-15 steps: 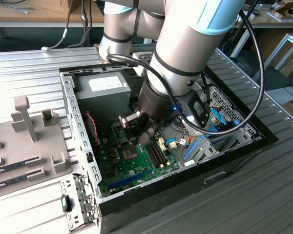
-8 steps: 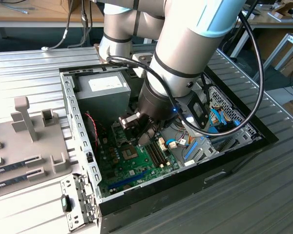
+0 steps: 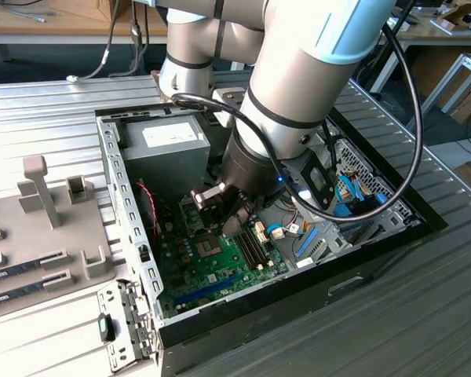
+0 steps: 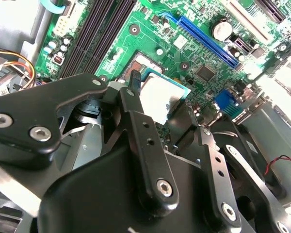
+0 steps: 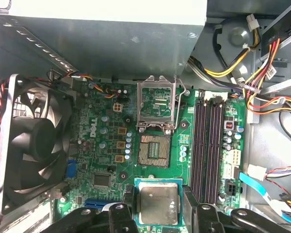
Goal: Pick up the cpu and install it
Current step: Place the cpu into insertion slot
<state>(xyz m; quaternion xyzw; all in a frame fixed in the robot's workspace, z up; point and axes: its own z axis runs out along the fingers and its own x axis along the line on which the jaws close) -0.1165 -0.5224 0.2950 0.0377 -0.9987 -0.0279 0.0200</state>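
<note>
The cpu [image 5: 157,203] sits pinched by its edges in the closed gripper [image 5: 158,213], hovering over the motherboard [image 5: 106,141], just short of the open socket [image 5: 154,151]. Risk: any tilt or offset when seating could bend the socket's contacts.

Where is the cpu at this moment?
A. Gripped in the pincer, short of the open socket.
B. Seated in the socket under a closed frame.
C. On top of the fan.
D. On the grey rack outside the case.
A: in the first wrist view the cpu sits gripped in the pincer, apart from the socket, whose contacts lie bare with its frame flipped up.
</note>
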